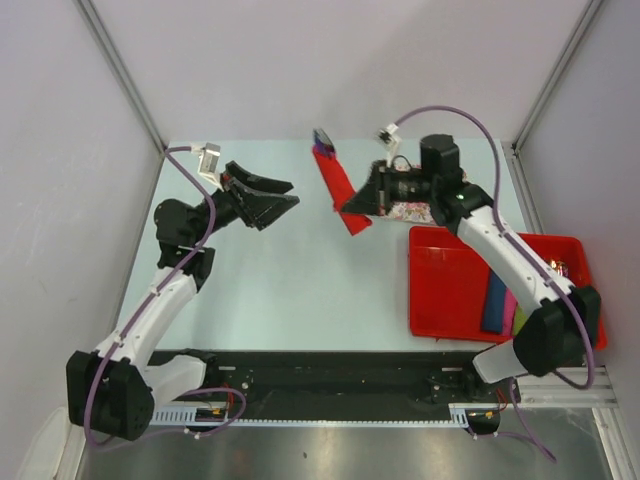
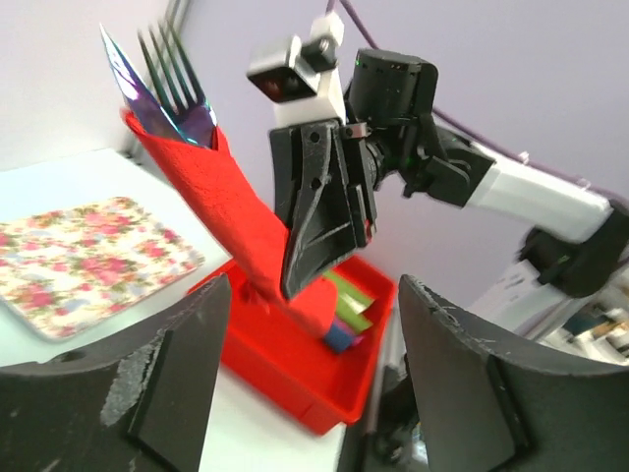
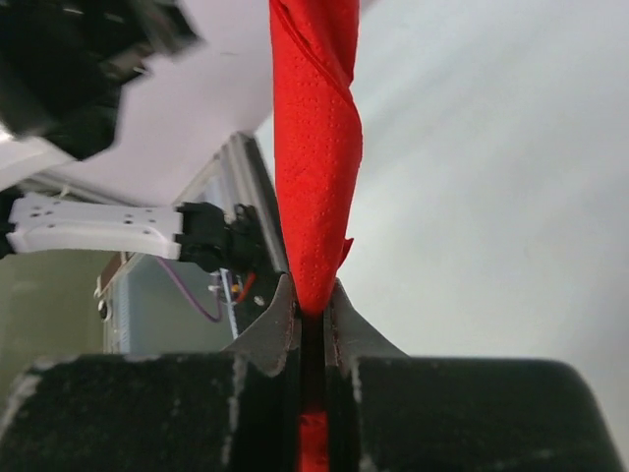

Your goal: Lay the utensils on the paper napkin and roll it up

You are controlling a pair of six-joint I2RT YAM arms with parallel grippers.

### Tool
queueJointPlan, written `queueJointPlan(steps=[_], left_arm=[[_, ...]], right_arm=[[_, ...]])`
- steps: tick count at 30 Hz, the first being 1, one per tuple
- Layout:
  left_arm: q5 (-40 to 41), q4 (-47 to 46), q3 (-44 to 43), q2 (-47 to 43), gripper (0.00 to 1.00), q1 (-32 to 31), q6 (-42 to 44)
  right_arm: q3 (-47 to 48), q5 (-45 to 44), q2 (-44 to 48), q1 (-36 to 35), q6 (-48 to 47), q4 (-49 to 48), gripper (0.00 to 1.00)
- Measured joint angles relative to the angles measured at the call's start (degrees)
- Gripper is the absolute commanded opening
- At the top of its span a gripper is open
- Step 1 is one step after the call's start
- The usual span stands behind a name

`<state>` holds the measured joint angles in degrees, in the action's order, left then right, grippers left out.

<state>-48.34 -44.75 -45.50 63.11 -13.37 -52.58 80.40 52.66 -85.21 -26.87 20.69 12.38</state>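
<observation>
The paper napkin [image 1: 338, 185] is seen rolled into a slim red tube and held up off the desk [image 1: 270, 280] at a tilt. Its lower end is pinched tight between the fingers [image 3: 275, 334] of the right gripper [image 1: 350, 206].

From the top of the roll the utensils [image 2: 165, 87] are shown poking out: fork tines and a pointed blade tip, both with a purple-blue sheen. The handles are wrapped away inside the paper, so the pieces cannot be counted.

The left gripper [image 1: 294, 193] is held near the roll but apart from it, its fingers [image 2: 177, 383] spread wide with nothing gripped.

In the right wrist view the roll's top is cut off by the frame, and the left gripper is only a dark blur. From above, the floral mat [image 2: 88, 256] is largely hidden under the right gripper. In the red tray [image 1: 440, 300], the blue, pink and green rolls [image 1: 497, 300] are partly covered by the right arm.
</observation>
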Motion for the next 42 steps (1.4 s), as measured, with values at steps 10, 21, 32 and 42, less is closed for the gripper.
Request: queueJointPlan(steps=[10, 21, 32, 42], left_arm=[[-2.7, 5.7, 4.7, -4.4, 0.75, -1.4, 9.2], [1.5, 2.1, 1.9, 9.2, 0.90, -15.1, 9.4], [5.0, -12.7, -3.0, 20.5, 0.86, -20.4, -5.5], [7.8, -15.1, -7.2, 22.8, 0.85, -24.9, -7.5]], right_arm=[[-16.9, -3.1, 19.8, 22.3, -10.5, 18.0, 0.00], [-18.7, 3.4, 26.4, 22.7, -9.8, 18.6, 0.00], [-17.4, 8.6, 25.1, 16.8, -3.1, 11.2, 0.00], [-17.4, 9.8, 24.6, 13.9, 0.8, 6.6, 0.00]])
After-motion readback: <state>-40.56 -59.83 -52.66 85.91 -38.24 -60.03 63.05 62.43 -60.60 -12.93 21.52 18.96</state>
